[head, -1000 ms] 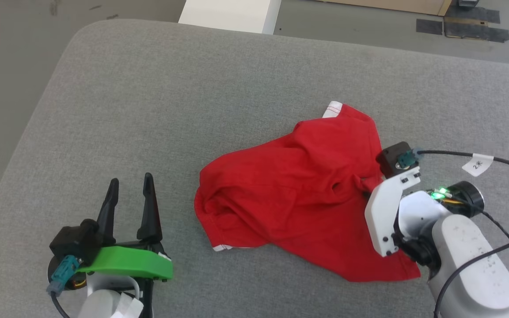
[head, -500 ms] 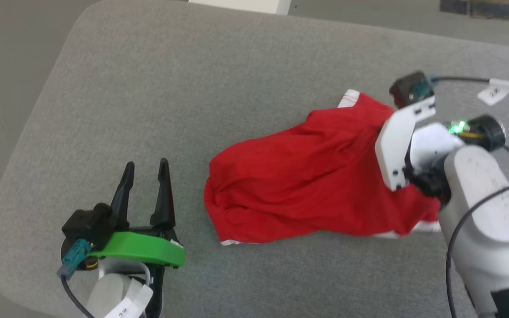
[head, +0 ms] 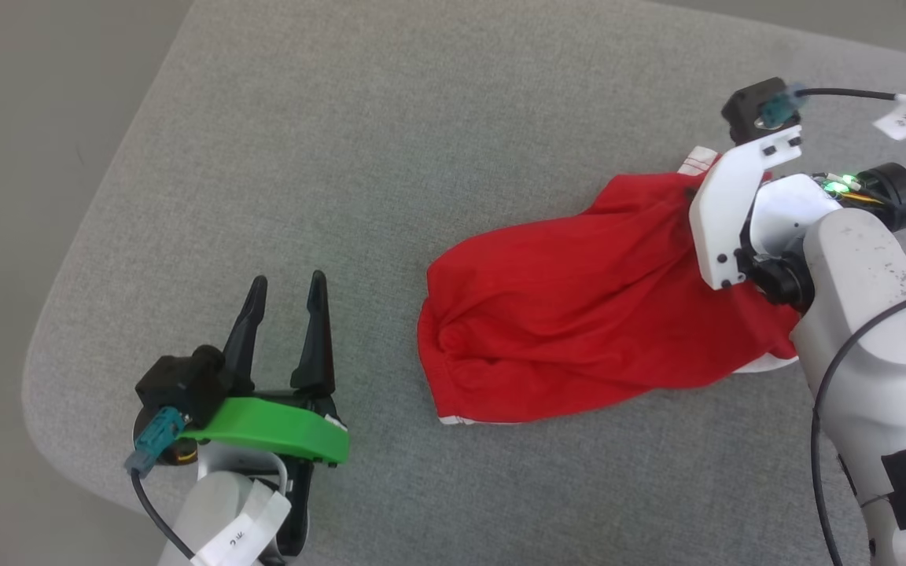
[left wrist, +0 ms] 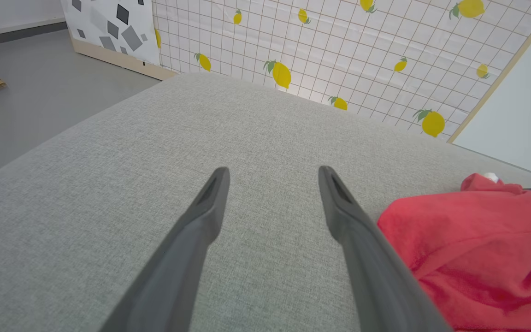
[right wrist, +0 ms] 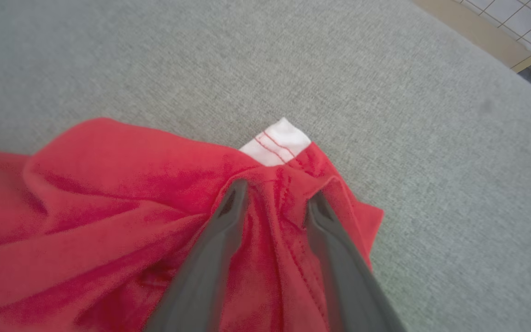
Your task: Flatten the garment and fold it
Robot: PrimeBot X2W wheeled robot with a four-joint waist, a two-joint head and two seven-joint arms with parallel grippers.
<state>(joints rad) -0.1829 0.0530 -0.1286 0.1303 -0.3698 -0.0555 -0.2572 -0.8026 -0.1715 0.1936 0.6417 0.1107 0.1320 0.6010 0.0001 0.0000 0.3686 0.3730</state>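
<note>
L gripper [head: 288, 279] wide open over pad [head: 343, 157], near left; R gripper [right wrist: 277, 191] half-open, tips on crumpled red shorts [head: 579, 314], right

Bright, even, diffuse light in all views; shadows soft & faint. Head view: thin shadow under shorts [head: 579, 314] at 6 o'clock, green LED [head: 840, 186] glares at 2. Left wrist view: wide-angle bend at edges, left gripper [left wrist: 273, 169] blurs toward 6. Right wrist view: fabric smeared at 8-9, right gripper [right wrist: 278, 188] soft-focus.

A grey fabric surface [head: 421, 118] stands on grey floor [left wrist: 39, 83] before a lemon-patterned grid wall [left wrist: 339, 46].
</note>
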